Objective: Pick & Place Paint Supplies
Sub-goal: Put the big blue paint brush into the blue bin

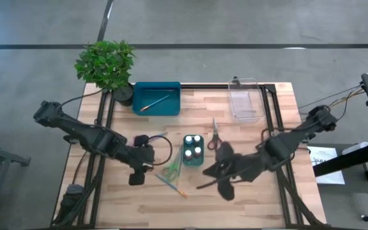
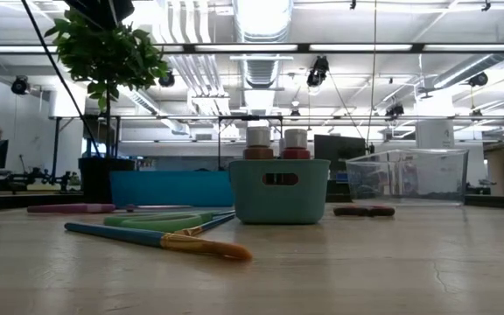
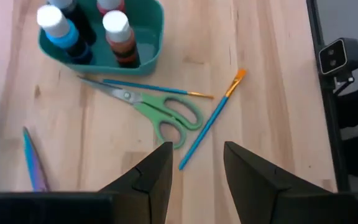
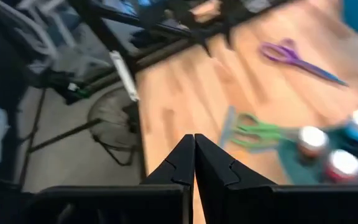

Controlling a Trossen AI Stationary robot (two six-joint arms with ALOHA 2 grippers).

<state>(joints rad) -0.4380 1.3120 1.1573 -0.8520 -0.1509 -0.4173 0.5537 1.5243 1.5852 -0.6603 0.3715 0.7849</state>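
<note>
A small teal container (image 1: 193,151) at the table's middle holds several white-capped pots (image 3: 115,23). Beside it, flat on the wood, lie green-handled scissors (image 3: 160,113), a blue brush with an orange tip (image 3: 209,124) and a thinner brush (image 3: 149,89). Purple-handled scissors (image 4: 289,55) lie to the left, red-handled scissors (image 1: 214,135) to the right. Another brush (image 1: 155,102) lies in the teal tray (image 1: 142,110). My left gripper (image 3: 197,155) hovers open just short of the green scissors' handles. My right gripper (image 4: 194,146) is shut and empty, above the wood right of the container.
A clear plastic tray (image 1: 246,100) stands at the back right and a potted plant (image 1: 107,64) at the back left corner. A black frame rail (image 1: 270,115) runs along the table's sides. Bare wood lies along the near edge (image 1: 190,211).
</note>
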